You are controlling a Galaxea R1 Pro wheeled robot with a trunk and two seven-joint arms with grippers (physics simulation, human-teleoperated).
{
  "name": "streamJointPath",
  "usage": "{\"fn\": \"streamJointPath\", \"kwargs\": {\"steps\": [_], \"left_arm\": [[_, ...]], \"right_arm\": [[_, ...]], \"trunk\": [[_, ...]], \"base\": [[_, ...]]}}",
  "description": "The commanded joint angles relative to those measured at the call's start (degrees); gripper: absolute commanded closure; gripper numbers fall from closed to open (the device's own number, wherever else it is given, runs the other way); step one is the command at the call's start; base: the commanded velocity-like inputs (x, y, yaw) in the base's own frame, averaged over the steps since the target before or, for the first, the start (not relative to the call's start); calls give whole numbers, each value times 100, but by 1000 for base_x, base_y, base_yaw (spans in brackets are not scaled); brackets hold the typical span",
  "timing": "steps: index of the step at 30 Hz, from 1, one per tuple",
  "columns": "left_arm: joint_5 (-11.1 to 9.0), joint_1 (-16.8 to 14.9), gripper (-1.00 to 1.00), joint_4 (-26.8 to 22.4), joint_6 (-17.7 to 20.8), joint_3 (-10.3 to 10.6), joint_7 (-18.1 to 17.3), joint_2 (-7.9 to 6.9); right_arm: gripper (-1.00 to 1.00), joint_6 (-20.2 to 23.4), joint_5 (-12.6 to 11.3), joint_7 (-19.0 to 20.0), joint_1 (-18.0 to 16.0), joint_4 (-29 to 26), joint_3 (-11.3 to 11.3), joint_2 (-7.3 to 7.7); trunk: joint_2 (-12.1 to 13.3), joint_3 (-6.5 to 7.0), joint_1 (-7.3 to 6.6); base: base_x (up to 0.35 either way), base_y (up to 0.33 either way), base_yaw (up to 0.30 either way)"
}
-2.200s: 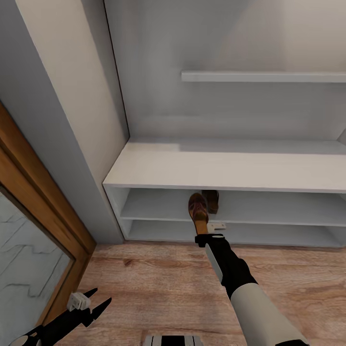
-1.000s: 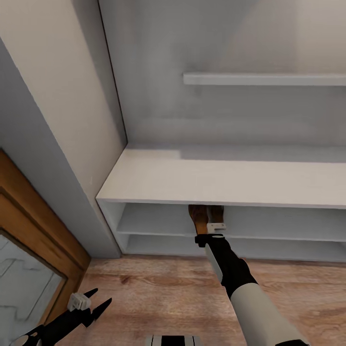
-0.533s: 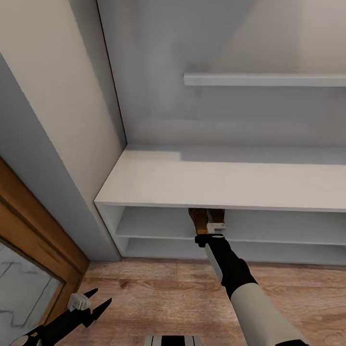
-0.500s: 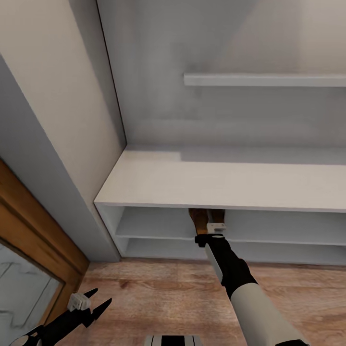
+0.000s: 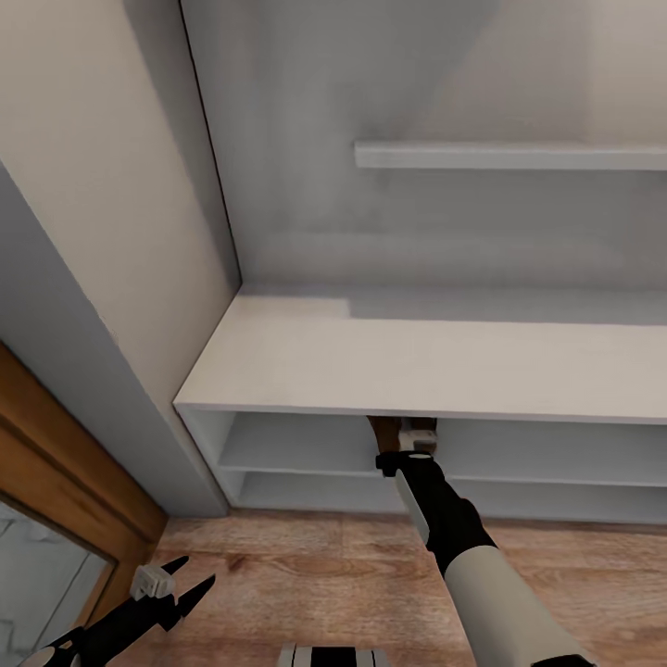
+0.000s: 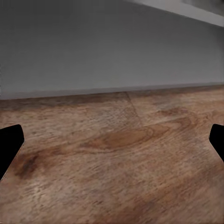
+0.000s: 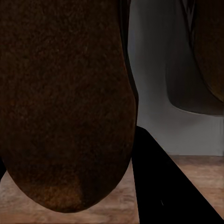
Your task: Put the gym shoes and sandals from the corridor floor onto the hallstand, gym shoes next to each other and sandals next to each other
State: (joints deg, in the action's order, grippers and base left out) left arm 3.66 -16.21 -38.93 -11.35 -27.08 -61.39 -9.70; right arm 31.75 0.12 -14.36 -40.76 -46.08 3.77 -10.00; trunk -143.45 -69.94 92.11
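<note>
with the right jaws (image 5: 404, 443) holding a sandal (image 5: 383, 432) just inside the hallstand (image 5: 278, 357), apparently beside its mate (image 5: 421, 427), releasing early could drop it to the corridor floor (image 5: 306, 565); left jaws (image 5: 190, 579) wide, empty.

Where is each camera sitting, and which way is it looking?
Head view: up on the robot's head, looking down at the grey shoe rack and wood floor; both arms show, the left pincer open.
Left wrist view: by the left pincer, facing floor and a grey wall; black fingertips at the edges.
Right wrist view: by the right pincer, close behind a brown sandal; one black finger shows.
Shared: the head and right wrist views both catch a sandal at the rack.
</note>
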Motion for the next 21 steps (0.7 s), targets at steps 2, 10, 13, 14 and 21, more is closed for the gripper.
{"fn": "streamJointPath", "kwargs": {"steps": [2,10,13,14,21], "left_arm": [[39,-5,-100,-1,-35,-25,-22,4],[39,-5,-100,-1,-34,-25,-22,4],[39,-5,-100,-1,-34,-25,-22,4],[39,-5,-100,-1,-34,-25,-22,4],[35,-5,-100,-1,-34,-25,-22,0]], "right_arm": [[100,31,-20,-31,-2,-6,10,0],[100,33,-21,-31,-2,-6,10,0],[-100,33,-21,-33,-2,-6,10,0],[-100,33,-21,-32,-2,-6,10,0],[-100,33,-21,-32,-2,-6,10,0]], "trunk": [[-2,-5,1],[-2,-5,1],[-2,-5,1],[-2,-5,1],[-2,-5,1]], "base": [[151,0,0],[20,0,0],[1,0,0],[0,0,0],[0,0,0]]}}
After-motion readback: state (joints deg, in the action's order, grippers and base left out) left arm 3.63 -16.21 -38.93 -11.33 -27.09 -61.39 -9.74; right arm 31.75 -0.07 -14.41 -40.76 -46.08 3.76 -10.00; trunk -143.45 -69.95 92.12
